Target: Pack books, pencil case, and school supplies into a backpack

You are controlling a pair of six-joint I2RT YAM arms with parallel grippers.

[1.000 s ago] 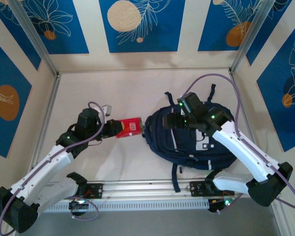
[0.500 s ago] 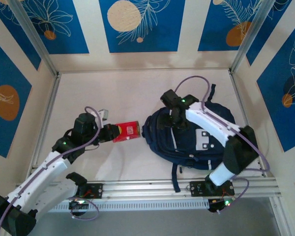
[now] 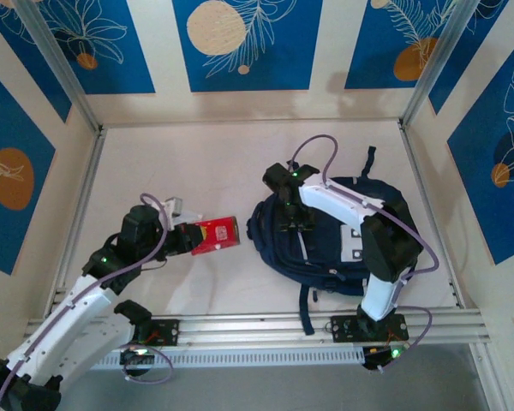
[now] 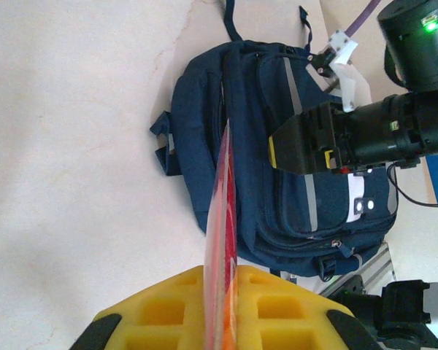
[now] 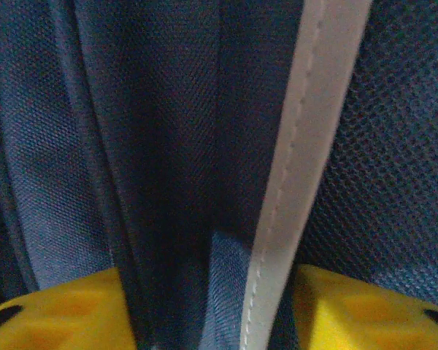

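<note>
On the pale tabletop (image 3: 197,163) lies the large dark navy fabric backpack (image 3: 325,253). Just left of it, the left gripper (image 3: 195,237) clenches a flat red packet (image 3: 217,235); over the backpack's left side the right gripper (image 3: 293,224) straddles a fold, grip unclear.

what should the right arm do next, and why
Probably close the right gripper on the backpack fabric lying between its fingers and lift it to open a gap, since the left gripper holds the red packet right beside the backpack.
</note>
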